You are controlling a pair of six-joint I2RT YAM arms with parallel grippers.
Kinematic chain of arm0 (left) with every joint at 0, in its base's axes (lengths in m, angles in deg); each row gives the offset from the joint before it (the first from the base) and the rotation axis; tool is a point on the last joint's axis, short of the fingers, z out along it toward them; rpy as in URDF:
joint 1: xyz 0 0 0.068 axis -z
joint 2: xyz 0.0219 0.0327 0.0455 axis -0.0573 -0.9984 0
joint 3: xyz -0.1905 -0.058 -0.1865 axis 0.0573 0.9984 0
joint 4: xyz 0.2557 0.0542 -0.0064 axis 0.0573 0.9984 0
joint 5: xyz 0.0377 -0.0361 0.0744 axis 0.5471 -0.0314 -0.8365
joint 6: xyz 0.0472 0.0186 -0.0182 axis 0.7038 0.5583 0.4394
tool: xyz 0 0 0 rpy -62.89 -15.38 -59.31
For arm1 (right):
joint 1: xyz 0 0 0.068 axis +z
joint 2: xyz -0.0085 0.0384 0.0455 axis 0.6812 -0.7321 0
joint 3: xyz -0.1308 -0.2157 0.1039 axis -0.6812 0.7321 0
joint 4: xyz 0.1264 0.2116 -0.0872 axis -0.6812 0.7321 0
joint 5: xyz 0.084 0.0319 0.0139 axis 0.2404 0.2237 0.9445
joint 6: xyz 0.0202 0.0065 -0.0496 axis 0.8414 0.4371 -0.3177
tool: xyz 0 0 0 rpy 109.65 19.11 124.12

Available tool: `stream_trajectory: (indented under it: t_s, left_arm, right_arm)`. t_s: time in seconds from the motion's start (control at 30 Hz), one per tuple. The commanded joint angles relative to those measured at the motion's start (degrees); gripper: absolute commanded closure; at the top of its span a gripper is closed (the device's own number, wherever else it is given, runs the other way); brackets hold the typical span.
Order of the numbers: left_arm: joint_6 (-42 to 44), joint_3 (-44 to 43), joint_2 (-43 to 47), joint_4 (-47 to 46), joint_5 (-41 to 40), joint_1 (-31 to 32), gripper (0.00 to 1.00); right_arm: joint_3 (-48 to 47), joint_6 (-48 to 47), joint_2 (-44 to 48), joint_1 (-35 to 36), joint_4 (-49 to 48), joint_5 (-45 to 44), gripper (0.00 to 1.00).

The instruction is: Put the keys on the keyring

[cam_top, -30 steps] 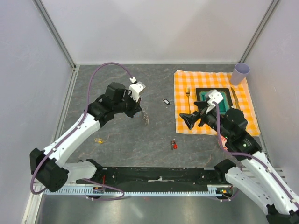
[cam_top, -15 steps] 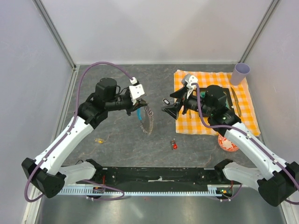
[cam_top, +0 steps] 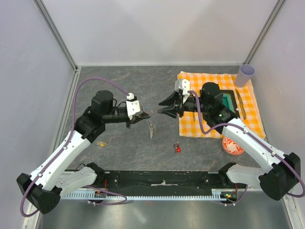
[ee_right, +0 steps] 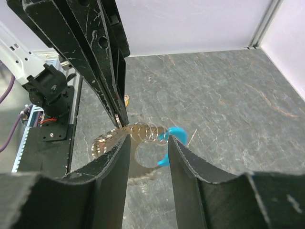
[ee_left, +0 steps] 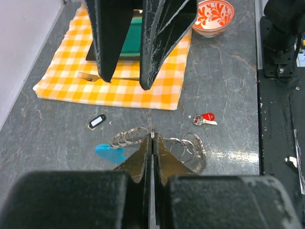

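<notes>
The keyring [cam_top: 151, 129], a chain of silver rings with a blue plastic piece [ee_left: 109, 152], hangs from my left gripper [cam_top: 147, 113]. In the left wrist view that gripper [ee_left: 153, 138] is shut on one ring, and the other rings [ee_left: 186, 143] droop in the air on both sides. My right gripper [cam_top: 161, 107] faces it from the right. It stands open, and its fingers [ee_right: 119, 157] are still short of the rings [ee_right: 152, 131] and the blue piece [ee_right: 177, 134]. The red-headed key [cam_top: 177, 148] lies loose on the table [ee_left: 206, 118], nearer the arm bases.
An orange checked cloth [cam_top: 219, 102] at the right carries a fork [ee_left: 95, 76], a knife [cam_top: 239, 104] and a dark tray [cam_top: 228, 100]. A purple cup [cam_top: 246, 75], a red patterned bowl [cam_top: 232, 146], a black-and-white fob [ee_left: 96, 121] and a tiny yellow object [cam_top: 100, 143] are also here.
My right arm swung left off the cloth to face the left gripper, and its jaws narrowed, still short of the rings. The left gripper lifted the keyring and turned toward the right arm.
</notes>
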Motion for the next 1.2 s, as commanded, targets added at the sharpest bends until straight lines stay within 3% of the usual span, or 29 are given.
stream_trajectory:
  t_s: [0.0,0.27,0.5,0.97,1.17]
  left_arm:
    - [2.9,0.6,1.8,-5.0,3.7,0.1,0.98]
    - [2.7,0.8,2.0,-5.2,2.5,0.1,0.98]
    - [2.5,0.9,2.5,-5.2,2.7,0.2,0.98]
    - [3.8,0.8,2.2,-3.2,4.4,0.3,0.98]
    - [4.3,0.7,2.2,-2.3,4.7,0.4,0.98]
  right_arm:
    - [-4.6,-5.7,-1.4,1.8,1.5,4.7,0.55]
    - [-6.5,-8.8,-3.9,5.0,6.1,5.2,0.73]
    - [-8.2,-11.2,-6.2,6.3,10.8,4.8,0.77]
    - [-9.2,-11.9,-6.7,7.3,11.3,5.6,0.77]
    - [-9.3,-12.0,-6.1,7.4,11.2,5.7,0.89]
